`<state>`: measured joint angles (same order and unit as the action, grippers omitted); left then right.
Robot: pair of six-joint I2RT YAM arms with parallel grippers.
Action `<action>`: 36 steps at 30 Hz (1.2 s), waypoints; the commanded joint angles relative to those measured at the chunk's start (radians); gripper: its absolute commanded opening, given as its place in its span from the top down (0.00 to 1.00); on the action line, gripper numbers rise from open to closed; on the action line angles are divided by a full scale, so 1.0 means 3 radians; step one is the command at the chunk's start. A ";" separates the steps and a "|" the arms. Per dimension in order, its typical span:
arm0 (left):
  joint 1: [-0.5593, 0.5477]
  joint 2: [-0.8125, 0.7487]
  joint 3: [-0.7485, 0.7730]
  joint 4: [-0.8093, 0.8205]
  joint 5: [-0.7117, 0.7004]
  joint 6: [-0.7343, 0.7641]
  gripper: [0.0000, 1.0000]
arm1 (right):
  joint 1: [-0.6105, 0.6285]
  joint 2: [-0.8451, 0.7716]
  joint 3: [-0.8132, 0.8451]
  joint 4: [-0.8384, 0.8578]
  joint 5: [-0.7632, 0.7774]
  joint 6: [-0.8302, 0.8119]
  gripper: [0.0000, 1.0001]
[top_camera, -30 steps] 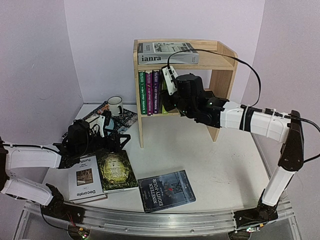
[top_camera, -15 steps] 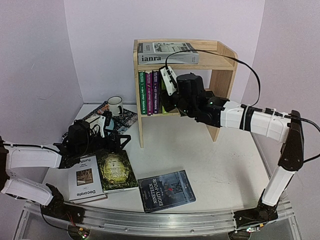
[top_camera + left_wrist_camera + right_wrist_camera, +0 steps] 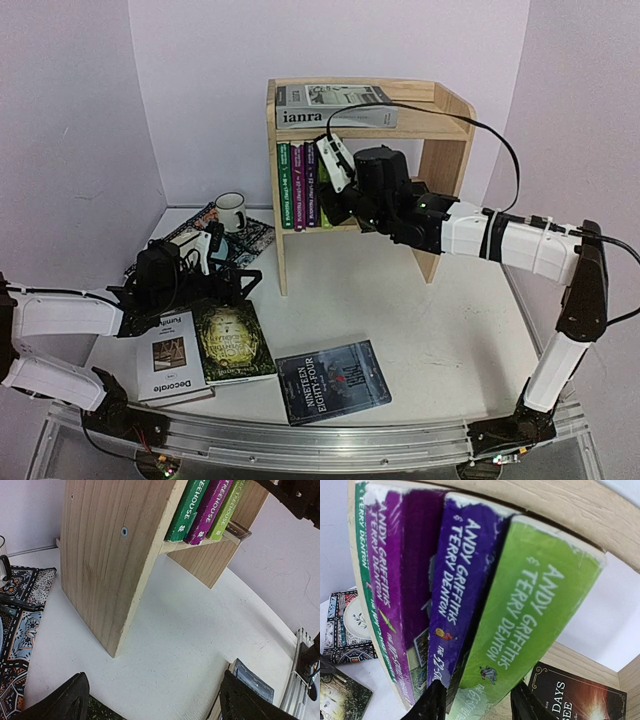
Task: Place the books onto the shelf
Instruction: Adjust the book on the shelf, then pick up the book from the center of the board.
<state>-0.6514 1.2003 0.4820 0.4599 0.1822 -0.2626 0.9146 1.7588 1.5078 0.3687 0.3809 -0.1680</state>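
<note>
The pine shelf [image 3: 452, 112] stands at the back, with the grey "ianra" book [image 3: 335, 105] flat on its top tier. Green and purple books [image 3: 300, 185] stand on the lower tier. My right gripper [image 3: 479, 703] is open there, with one finger on each side of the light green book [image 3: 530, 620]; a dark slit shows beside the left finger. Beside it lies a dark "Days" book [image 3: 580, 695]. My left gripper [image 3: 157, 702] hangs open low over the table, with nothing between its fingers. "Decorate" [image 3: 170, 365], a dark green book [image 3: 235, 340] and "Nineteen Eighty-Four" [image 3: 333, 380] lie flat near the front.
A white mug [image 3: 231, 210] sits on the patterned black mat [image 3: 255, 235] left of the shelf. The shelf's side panel [image 3: 110, 555] rises just ahead of my left gripper. Purple walls close the scene at the back and on both sides.
My right wrist has edged slightly left and up against the standing books. The left arm and the books on the table have not moved.
</note>
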 commanded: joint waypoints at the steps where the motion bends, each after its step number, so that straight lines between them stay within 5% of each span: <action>1: 0.0017 0.0006 0.0092 0.0057 0.0033 -0.0023 0.08 | -0.0024 -0.0162 0.0084 0.0069 -0.0044 0.0013 0.55; 14: 0.0015 0.0028 0.0119 0.0056 0.0047 -0.0030 0.08 | -0.0033 -0.0245 -0.0012 0.0068 0.0107 0.0044 0.39; 26: 0.0015 0.0023 0.0126 0.0056 0.0037 -0.0027 0.07 | -0.0066 -0.0284 -0.0058 0.0068 0.0176 0.0074 0.02; 36: 0.0013 -0.0021 0.0107 0.0025 0.0019 -0.0078 0.07 | -0.0073 -0.0415 -0.0193 0.0061 0.0127 0.0174 0.02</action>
<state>-0.6514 1.2060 0.4839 0.4598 0.1837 -0.2663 0.8970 1.7101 1.4711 0.3618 0.4076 -0.1459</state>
